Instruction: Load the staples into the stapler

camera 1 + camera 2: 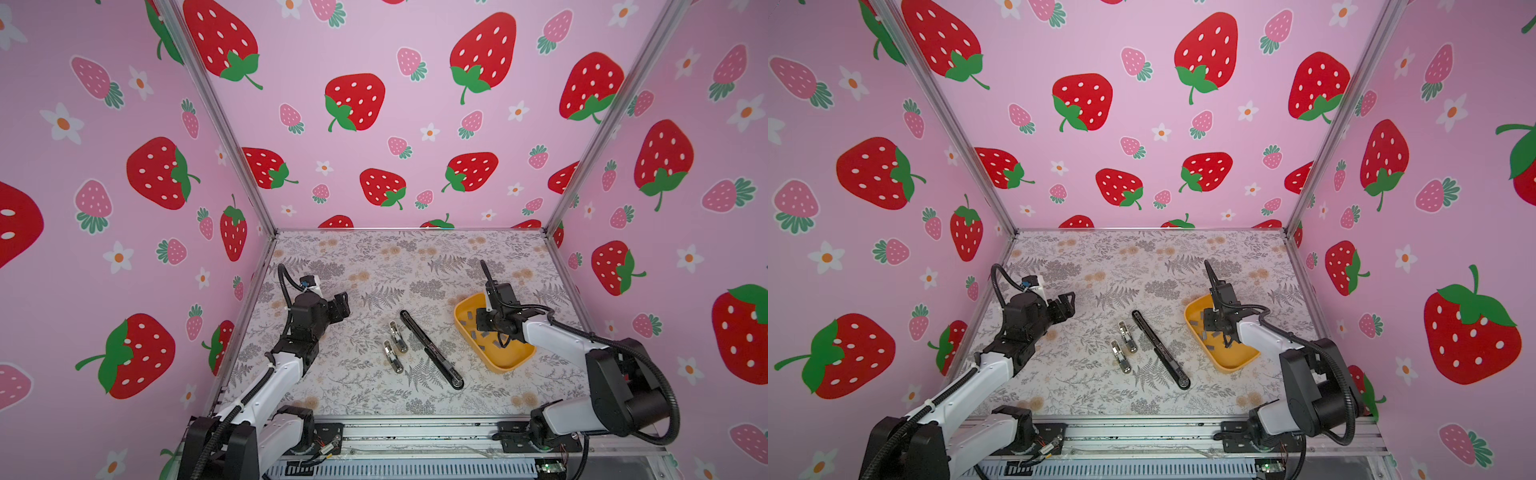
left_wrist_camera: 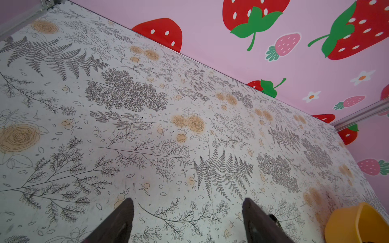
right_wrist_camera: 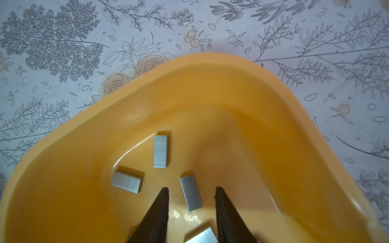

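The left claw (image 2: 187,199) hangs wide and empty over the floral bench (image 1: 374,270). Under the right claw (image 3: 191,187), narrowly parted and holding nothing, sits a yellow tray (image 3: 273,126). The long black stapler (image 1: 430,349) lies between both claws. Small flat grey ribbed staples (image 3: 160,151) lie scattered in the tray, one strip between the right claw's fingertips.

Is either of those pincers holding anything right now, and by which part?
Nothing is held. The right pincer hangs open over the staples in the yellow tray; the left pincer is open and empty.
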